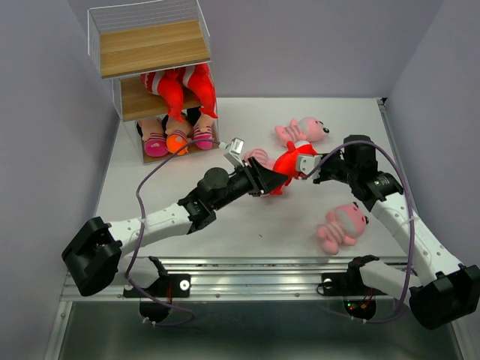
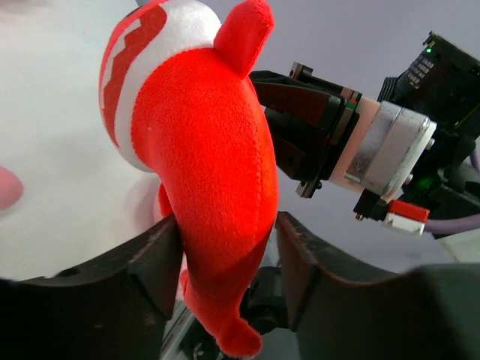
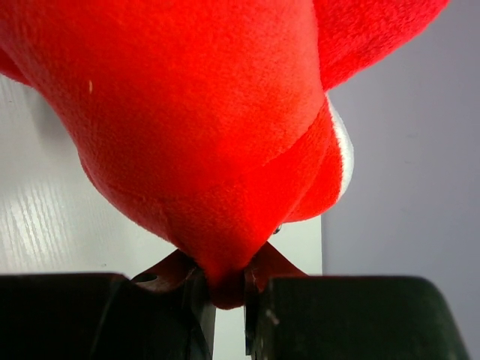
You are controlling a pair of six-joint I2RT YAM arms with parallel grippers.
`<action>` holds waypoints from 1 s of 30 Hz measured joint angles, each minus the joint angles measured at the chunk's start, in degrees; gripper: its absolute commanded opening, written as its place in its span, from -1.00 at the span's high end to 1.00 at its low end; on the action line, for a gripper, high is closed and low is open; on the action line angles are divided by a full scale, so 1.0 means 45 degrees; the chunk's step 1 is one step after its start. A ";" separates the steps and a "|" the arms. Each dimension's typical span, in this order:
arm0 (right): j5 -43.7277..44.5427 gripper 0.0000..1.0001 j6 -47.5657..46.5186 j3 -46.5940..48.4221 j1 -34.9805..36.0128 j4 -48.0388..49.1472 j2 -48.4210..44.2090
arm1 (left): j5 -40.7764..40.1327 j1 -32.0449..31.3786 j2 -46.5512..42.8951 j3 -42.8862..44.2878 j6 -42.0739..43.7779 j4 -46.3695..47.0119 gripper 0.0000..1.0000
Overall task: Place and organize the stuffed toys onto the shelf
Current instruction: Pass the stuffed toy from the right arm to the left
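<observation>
— What do we have around us?
— Plain lilac walls (image 1: 315, 45) on three sides, and under us a matte white table (image 1: 225, 225). The shelf (image 1: 150, 46) stands at the table's eleven o'clock corner, with red sharks (image 1: 180, 88) on its middle board and pink-striped plush (image 1: 176, 139) on the bottom one.
— And the loose toys?
— We hold another red shark (image 1: 286, 166) near the table's centre. The left gripper (image 1: 271, 180) clamps its body by the tail, and the right gripper (image 1: 306, 165) pinches a tip of it. A far pink animal (image 1: 301, 131) lies at its one o'clock, a near pink animal (image 1: 341, 225) between four and five.
</observation>
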 measured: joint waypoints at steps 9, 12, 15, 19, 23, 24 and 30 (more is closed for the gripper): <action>0.0185 0.94 0.0015 -0.0423 0.0000 0.0238 -0.0087 | 0.0423 0.0024 0.1078 0.0291 -0.0335 0.0520 1.00; 0.0209 0.32 0.0063 -0.0554 0.0000 0.0262 -0.0087 | 0.0457 0.0024 0.1107 0.0296 0.0019 0.0505 1.00; 0.0243 -0.40 0.0345 -0.0578 0.0000 0.0277 -0.0087 | 0.0277 0.0010 0.1039 0.0384 0.1010 0.0136 1.00; 0.0141 -1.00 0.1229 -0.0573 0.0005 0.0379 -0.0087 | -0.0763 -0.0228 0.0262 0.0413 0.3551 -0.1205 1.00; 0.0010 -1.00 0.2516 -0.0442 0.0005 0.0437 -0.0073 | -0.2045 -0.0607 -0.1540 0.0053 0.6625 -0.2409 1.00; -0.0034 -1.00 0.3016 -0.0350 0.0005 0.0432 -0.0068 | -0.2220 -0.0656 -0.1909 -0.0053 0.7062 -0.2584 1.00; -0.0505 -1.00 0.5187 -0.0068 0.0005 0.0393 0.0189 | -0.4265 -0.0563 -0.6047 -0.1073 1.0972 -0.4158 1.00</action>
